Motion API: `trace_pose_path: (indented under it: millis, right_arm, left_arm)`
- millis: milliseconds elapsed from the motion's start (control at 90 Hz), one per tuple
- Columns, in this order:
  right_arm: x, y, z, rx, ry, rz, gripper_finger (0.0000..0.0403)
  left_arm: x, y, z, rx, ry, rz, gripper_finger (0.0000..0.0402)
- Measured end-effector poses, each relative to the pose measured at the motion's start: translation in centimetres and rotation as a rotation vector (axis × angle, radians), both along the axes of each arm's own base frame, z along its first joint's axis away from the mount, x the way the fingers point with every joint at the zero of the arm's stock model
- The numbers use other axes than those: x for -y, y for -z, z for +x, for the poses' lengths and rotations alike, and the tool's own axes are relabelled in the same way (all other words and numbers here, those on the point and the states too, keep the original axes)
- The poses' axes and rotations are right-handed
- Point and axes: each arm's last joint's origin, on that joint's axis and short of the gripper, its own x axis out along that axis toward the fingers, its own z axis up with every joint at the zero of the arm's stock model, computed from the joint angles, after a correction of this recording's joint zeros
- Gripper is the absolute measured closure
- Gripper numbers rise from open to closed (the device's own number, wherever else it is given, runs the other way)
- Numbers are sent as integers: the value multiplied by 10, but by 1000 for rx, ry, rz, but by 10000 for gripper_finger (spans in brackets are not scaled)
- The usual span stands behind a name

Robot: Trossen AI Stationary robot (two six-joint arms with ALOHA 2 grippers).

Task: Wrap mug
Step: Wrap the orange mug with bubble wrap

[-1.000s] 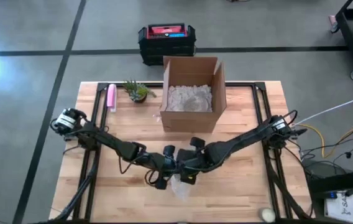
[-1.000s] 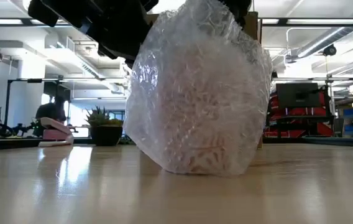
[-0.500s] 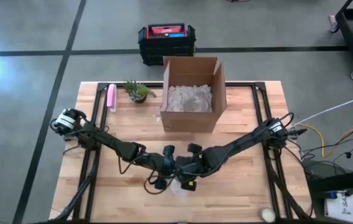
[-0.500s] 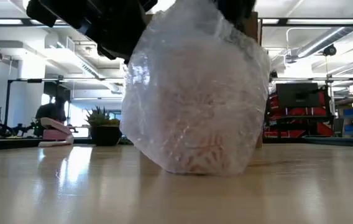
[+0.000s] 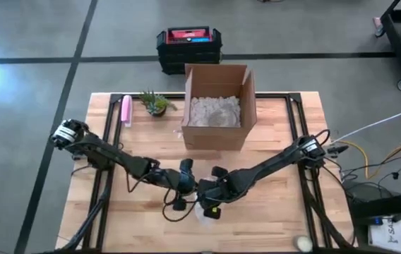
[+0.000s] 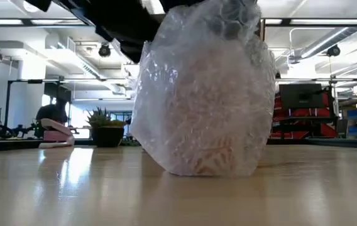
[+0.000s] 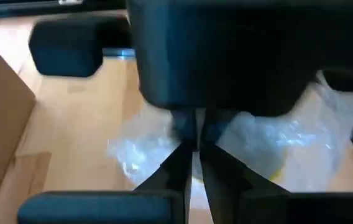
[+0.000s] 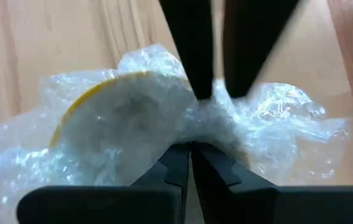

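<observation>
The pale, plank-grained wooden table point(image 5: 278, 212) carries an open brown cardboard box point(image 5: 218, 106) lined with crumpled white packing paper. Near the table's front edge sits the mug point(image 8: 111, 109), yellow-rimmed, shrouded in crinkled, glossy bubble wrap point(image 6: 203, 94) that bulges into a rounded mound. The left gripper point(image 7: 192, 152) is empty above the wrap, fingers slightly apart. The right gripper point(image 8: 190, 149) pinches the wrap, above the mug.

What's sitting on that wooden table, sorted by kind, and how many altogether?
Bubble-wrapped mug: 1
Open cardboard box with packing paper: 1
Small potted plant: 1
Pink object: 1
Round white object: 1
Total: 5
</observation>
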Motion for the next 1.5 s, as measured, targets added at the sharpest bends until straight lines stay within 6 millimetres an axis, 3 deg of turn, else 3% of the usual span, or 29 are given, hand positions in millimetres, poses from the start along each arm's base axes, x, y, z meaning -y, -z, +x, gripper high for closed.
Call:
trace_pose_path:
  millis: [244,478,644,800,933,1033,1311,1500]
  right_arm:
    - [0,-1,-1,-5,8,3,395]
    - [-6,-18,-10,-29,-16,12,395]
    - [-35,-59,-31,95,-90,83,395]
    - [-60,-42,-43,70,-95,31,395]
    - [-74,-52,-43,186,-92,61,395]
    - [-80,-34,-39,174,-105,56,395]
    - [-67,-19,-24,190,-75,-41,395]
    - [-52,-38,-23,255,-28,-138,395]
  left_arm:
    - [7,38,16,-58,-2,26,381]
    - [6,43,16,-79,-1,38,381]
    - [6,42,16,-71,-7,39,381]
    - [6,42,17,-68,-11,34,381]
    - [5,42,17,-60,-11,30,381]
    - [5,41,17,-54,-10,26,381]
    - [6,40,17,-50,-5,22,381]
    - [6,40,17,-50,-7,22,381]
